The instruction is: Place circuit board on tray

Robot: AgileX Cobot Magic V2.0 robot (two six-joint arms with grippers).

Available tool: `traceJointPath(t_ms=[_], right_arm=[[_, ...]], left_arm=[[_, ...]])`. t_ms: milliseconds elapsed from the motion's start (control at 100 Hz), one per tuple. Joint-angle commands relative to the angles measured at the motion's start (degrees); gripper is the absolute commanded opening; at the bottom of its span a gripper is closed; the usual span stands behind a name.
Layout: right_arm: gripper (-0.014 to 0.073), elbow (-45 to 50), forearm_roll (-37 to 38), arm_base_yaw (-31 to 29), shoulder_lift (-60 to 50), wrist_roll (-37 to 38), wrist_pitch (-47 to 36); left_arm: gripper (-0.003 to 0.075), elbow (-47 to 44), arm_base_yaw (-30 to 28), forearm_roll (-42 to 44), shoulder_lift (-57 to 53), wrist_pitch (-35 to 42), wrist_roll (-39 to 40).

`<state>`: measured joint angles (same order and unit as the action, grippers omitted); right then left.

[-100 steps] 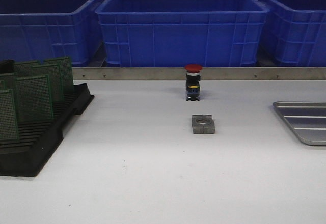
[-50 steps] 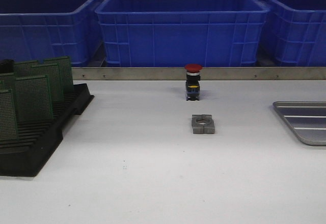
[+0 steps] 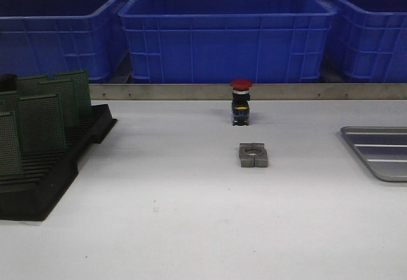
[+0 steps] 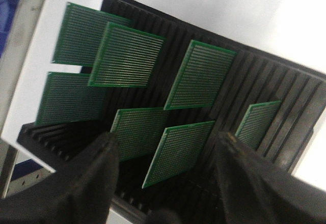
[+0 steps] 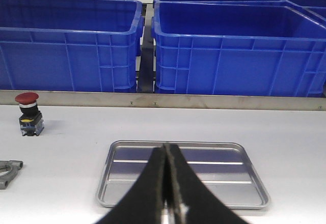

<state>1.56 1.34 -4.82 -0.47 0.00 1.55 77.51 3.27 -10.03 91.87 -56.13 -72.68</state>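
- Table (image 3: pixel 191 229): white top, seen most fully in the front view; neither arm shows there.
- Blue bins (image 3: pixel 227 32): a row behind a metal rail (image 3: pixel 191 91) at the table's far edge. The front view cuts the outer ones off at the sides; the right wrist view shows two of them full-face.
- Black rack (image 3: pixel 44 184): slotted, at the table's left, cut off by the frame edge in the front view. The left wrist view looks down on it and shows the slots running its full width.
- Tray (image 5: pixel 182 175): silver-grey, ribbed, lying flat with nothing on it at the table's right. The front view shows only its left end; the right wrist view shows it whole apart from a strip hidden behind the fingers.
- Circuit boards (image 4: pixel 199 74): green, standing upright in the rack's slots. The left wrist view shows seven; in the front view they overlap and cannot be counted.
- Left gripper (image 4: pixel 165 152): fingers spread wide, above the rack, gripping nothing; a board stands between the tips.
- Right gripper (image 5: pixel 166 158): fingers pressed together, gripping nothing, in front of the tray.
- Metal block (image 3: pixel 253 154): grey, with a round hole, mid-table; half cut off in the right wrist view.
- Red push-button (image 3: pixel 241 102): upright, behind the block.
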Motion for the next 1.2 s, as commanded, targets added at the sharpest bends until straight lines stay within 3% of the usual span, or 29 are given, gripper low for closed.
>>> traceJointPath(t_ms=[0,260,760,910,1100,1190], right_arm=[[-0.0062,-0.72,0.12,-0.08,-1.20,-0.71,-4.63],[-0.0062,-0.72,0.12,-0.08,-1.20,-0.71,-4.63],[-0.0062,-0.72,0.12,-0.08,-1.20,-0.71,-4.63],[-0.0062,-0.72,0.12,-0.08,-1.20,-0.71,-4.63],[-0.0062,-0.72,0.12,-0.08,-1.20,-0.71,-4.63],[-0.0062,-0.72,0.12,-0.08,-1.20,-0.71,-4.63]], left_arm=[[0.0400,2.49,0.09,-0.17,1.11,-0.08,-3.35],[0.0400,2.62,-0.04,8.40,6.56,0.46,-3.39],[0.0383,2.62,-3.86,6.78,9.39,2.94,-3.39],[0.0269,2.62,-3.86,6.78,10.94,2.94,-3.39],[-0.0015,3.19,-3.86,7.02,11.04,1.95,-3.39],[-0.0020,4.60,-3.86,7.02,11.04,0.03,-3.48]])
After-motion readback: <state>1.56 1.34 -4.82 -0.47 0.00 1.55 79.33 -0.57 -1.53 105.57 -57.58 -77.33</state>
